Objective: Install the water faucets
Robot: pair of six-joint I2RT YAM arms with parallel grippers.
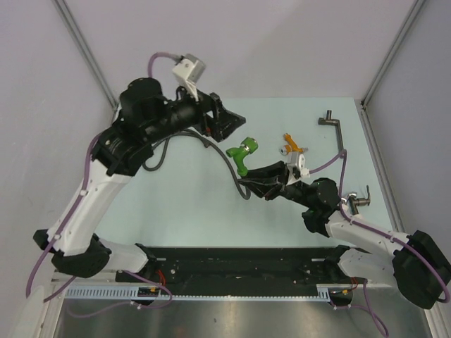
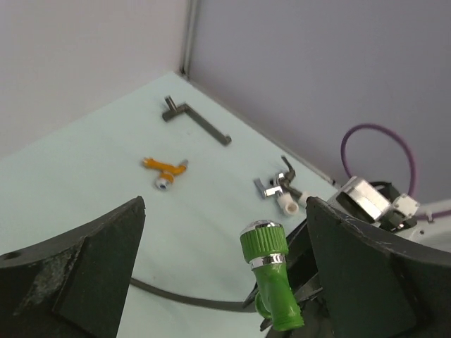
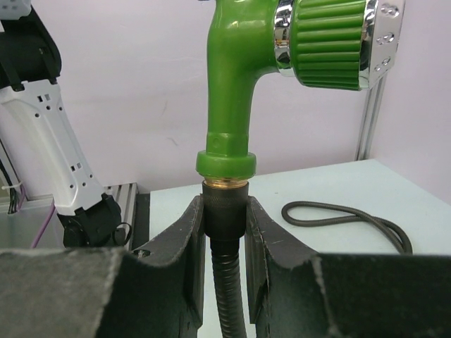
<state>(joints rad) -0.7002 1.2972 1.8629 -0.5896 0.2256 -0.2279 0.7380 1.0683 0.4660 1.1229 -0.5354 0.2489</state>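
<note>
Right wrist view, nearest first: clamped with the right gripper (image 3: pixel 224 218) fingers (image 3: pixel 184 239) around the black hose (image 3: pixel 224 282) at its collar, directly under the green faucet (image 3: pixel 232 91), which stands upright. Looks seated on the hose end (how tight, cannot tell). Probably one faucet of two about done. Farther out, seen past the left gripper (image 2: pixel 222 239), spread wide and holding nothing: orange faucet (image 2: pixel 165 169) lying loose on the surface (image 2: pixel 84 169), not yet fitted. Beyond that, a silver fitting (image 2: pixel 275 186) and a bent metal rod (image 2: pixel 194 120). No containers in view.
</note>
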